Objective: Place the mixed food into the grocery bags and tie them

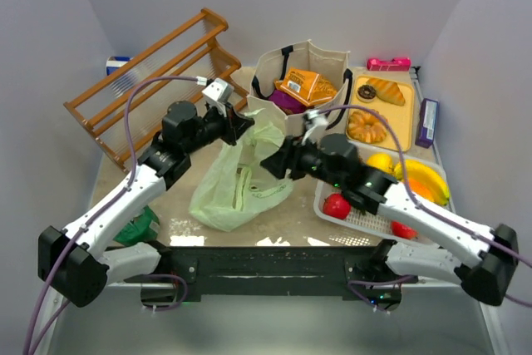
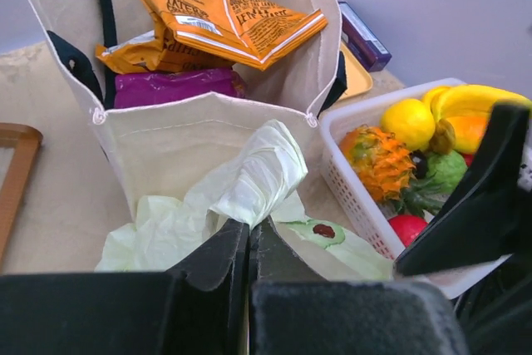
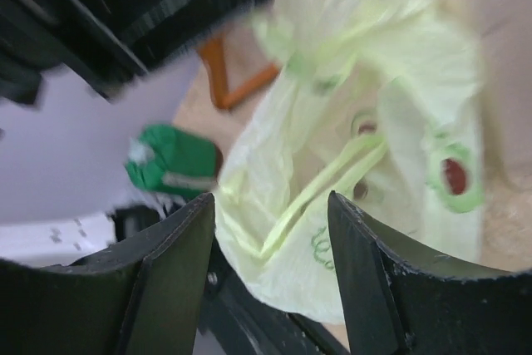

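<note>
The left arm of glossy white links and chunky black joint housings (image 1: 116, 205) matched the right arm of the same white-and-black build (image 1: 432, 220). A thin purple cable (image 1: 127, 126) arched over the left one to a small silver-white camera block (image 1: 218, 91). The right gripper (image 3: 270, 263) had matte black wedge-shaped fingers (image 3: 170, 272); the left gripper (image 2: 249, 237) was equally dark.

The plastic bag (image 1: 237, 189) sprawls across the middle of the table (image 1: 287, 220), touching the tote (image 1: 270, 99) behind it, whose mouth is crowded with snack packets (image 1: 306, 85). A wooden rack (image 1: 150, 81) blocks the left rear, and a basket (image 1: 366, 224) and tray (image 1: 401, 126) fill the right. Bare table shows before the bag, with a green bundle (image 1: 137, 226) at near left.
</note>
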Action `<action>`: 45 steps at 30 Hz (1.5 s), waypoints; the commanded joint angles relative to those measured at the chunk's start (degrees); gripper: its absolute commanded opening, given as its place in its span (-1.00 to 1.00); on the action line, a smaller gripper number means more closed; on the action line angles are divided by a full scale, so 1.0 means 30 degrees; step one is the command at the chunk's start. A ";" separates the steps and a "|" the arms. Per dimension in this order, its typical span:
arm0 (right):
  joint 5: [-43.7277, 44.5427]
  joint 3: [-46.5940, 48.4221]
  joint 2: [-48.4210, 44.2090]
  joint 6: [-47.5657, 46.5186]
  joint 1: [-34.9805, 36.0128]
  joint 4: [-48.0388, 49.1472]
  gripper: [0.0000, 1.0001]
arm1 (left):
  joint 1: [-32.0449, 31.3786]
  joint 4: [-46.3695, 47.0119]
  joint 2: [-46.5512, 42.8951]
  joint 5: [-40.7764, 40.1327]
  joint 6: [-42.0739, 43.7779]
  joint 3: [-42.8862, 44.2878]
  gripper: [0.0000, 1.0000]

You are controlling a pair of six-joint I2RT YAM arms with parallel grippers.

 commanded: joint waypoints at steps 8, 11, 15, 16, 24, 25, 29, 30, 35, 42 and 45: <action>0.2418 0.0694 0.7528 -0.1075 0.2914 0.2841 0.15 | 0.0449 0.2138 0.0025 0.1425 -0.1385 -0.1070 -1.00; 0.2680 0.1076 0.9515 -0.0988 0.3236 0.2988 0.15 | 0.0507 0.2168 0.0025 0.1337 -0.1415 -0.1158 -1.00; 0.2626 0.1340 1.1572 -0.0725 0.3442 0.3163 0.21 | 0.0537 0.2256 0.0112 0.1396 -0.1503 -0.1334 -1.00; 0.2450 0.1311 1.1836 -0.0724 0.3529 0.3367 0.24 | 0.0537 0.2227 0.0142 0.1396 -0.1474 -0.1334 -1.00; 0.1687 0.1047 1.4179 -0.0285 0.3706 0.5066 0.14 | 0.0624 0.2227 0.0288 0.1309 -0.1445 -0.1334 -1.00; 0.1745 0.1105 1.4328 -0.0313 0.3677 0.4981 -0.18 | 0.0654 0.2053 0.0288 0.1105 -0.1386 -0.1305 -1.00; 0.2505 0.0755 1.3133 -0.0606 0.3677 0.4483 -0.97 | 0.1091 0.0852 0.0055 -0.0739 -0.0625 -0.1071 -1.00; 0.2652 0.0609 1.2664 -0.0984 0.3677 0.4337 -1.00 | 0.1267 0.0676 -0.0091 -0.1120 -0.0479 -0.1042 -1.00; 0.2595 -0.0942 0.7570 -0.1748 0.3735 0.4832 -1.00 | 0.1942 -0.0379 -0.0210 -0.2879 -0.0039 -0.0778 -1.00; 0.1776 -0.4249 0.2410 -0.3852 0.4641 0.7026 -1.00 | 0.2440 -0.0674 0.0141 -0.4083 0.0431 -0.0573 -1.00; 0.1191 -0.4898 0.1148 -0.5349 0.6364 0.7441 -1.00 | 0.2909 -0.0674 0.0521 -0.3937 0.0401 -0.0427 -1.00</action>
